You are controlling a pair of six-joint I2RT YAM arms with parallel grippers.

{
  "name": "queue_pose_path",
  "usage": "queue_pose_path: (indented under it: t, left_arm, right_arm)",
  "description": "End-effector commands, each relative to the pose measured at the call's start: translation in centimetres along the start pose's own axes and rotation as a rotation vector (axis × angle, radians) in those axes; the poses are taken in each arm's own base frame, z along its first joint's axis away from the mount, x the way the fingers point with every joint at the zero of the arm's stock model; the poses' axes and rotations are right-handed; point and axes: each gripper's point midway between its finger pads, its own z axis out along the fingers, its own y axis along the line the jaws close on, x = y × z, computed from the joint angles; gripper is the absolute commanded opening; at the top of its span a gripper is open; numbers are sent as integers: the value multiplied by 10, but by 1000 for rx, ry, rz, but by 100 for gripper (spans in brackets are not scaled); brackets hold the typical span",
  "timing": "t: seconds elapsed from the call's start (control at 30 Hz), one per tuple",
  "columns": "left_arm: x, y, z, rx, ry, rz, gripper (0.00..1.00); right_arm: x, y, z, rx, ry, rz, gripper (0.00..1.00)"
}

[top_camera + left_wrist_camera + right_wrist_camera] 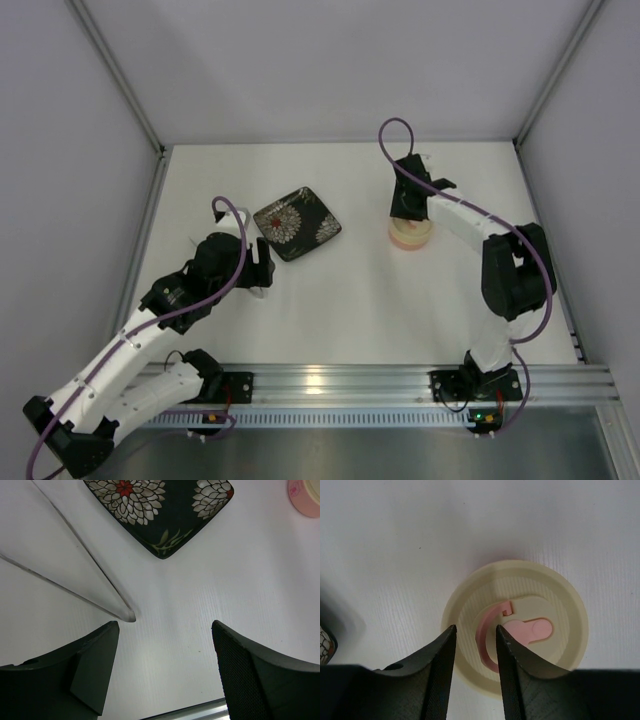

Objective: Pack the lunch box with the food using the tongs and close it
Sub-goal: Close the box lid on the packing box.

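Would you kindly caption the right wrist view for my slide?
Right gripper, jaws slightly apart, above the closed lunch box.
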Motion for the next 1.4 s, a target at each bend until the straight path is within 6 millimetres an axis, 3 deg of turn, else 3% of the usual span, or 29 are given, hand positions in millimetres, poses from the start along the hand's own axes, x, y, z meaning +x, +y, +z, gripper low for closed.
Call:
queue_pose_path:
  t: [0.0, 0.3, 0.6, 1.0, 1.37]
  left_arm:
    - [-5, 0, 1, -6, -24, -1, 80]
    - [-6, -1, 1, -4, -25, 1, 80]
    - [-6, -1, 1, -2, -25, -1, 80]
    - [-4, 0, 3, -12, -18, 0, 80]
    - [-4, 0, 3, -14, -18, 1, 80]
  right_arm:
    - [-17, -5, -24, -2, -46, 0, 38]
    - [-33, -5, -42, -22, -96, -3, 38]
    - [4, -25, -45, 14, -44, 20, 37]
    - [58, -28, -3, 22, 77, -3, 35]
    - [66, -30, 7, 39, 99, -18, 35]
